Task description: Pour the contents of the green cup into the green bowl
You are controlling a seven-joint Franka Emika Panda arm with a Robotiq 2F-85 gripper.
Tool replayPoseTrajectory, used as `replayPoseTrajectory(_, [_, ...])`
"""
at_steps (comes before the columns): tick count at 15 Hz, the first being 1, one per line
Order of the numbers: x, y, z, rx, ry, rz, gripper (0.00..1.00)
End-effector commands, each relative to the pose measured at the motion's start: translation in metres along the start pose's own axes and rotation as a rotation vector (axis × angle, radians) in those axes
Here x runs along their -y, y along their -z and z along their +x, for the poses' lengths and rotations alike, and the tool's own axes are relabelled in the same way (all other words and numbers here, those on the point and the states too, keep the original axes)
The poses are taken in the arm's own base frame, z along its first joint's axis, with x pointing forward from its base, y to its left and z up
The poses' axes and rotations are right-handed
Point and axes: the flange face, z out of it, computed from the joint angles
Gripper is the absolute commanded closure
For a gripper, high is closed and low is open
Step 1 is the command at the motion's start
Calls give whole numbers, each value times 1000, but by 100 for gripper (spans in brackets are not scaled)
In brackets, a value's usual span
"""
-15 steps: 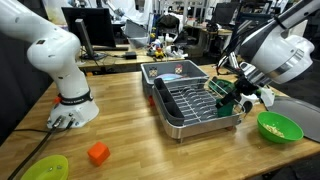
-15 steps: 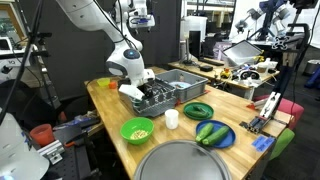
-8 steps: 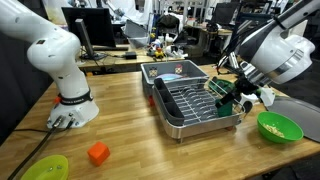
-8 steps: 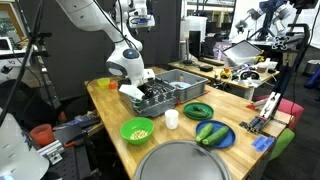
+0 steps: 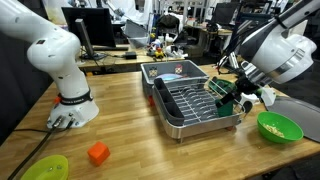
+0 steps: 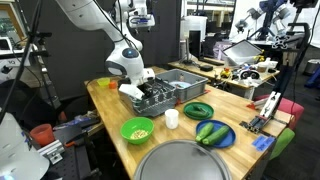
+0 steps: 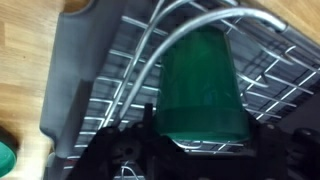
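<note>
While the gripper (image 5: 236,97) is clamped around the green cup (image 7: 205,85) in the dish rack (image 5: 185,112) corner, the green bowl (image 5: 279,126) sits lower on the table (image 5: 130,135), just beyond that corner, so the pour likely goes that way.

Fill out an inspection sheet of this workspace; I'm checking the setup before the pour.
Surface: wooden tabletop, bare wood visible.
Job's things: dark green plastic cup in the metal wire dish rack; lime-green plastic bowl beside the rack, holding yellowish bits.
Clutter: orange block, lime-green flat dish, small white cup, blue plate with green cucumber-like pieces.
Grippers: gripper shut on the dark green plastic cup.
Cables: dark cable by the second white arm's base.
Surroundings: desks, monitors, lab equipment behind.
</note>
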Motion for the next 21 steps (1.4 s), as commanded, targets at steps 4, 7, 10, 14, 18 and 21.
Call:
replayPoseTrajectory(4, [8,10,0,10,39,-11,48])
replayPoseTrajectory(7, [15,15,10,10,77,-15,48])
replayPoseTrajectory(10, [21,24,22,10,114,-29,48])
replayPoseTrajectory(14, [21,40,33,26,171,-60,48])
replayPoseTrajectory(18, [24,63,43,36,237,-95,48])
replayPoseTrajectory(21, [32,84,50,28,260,-83,48])
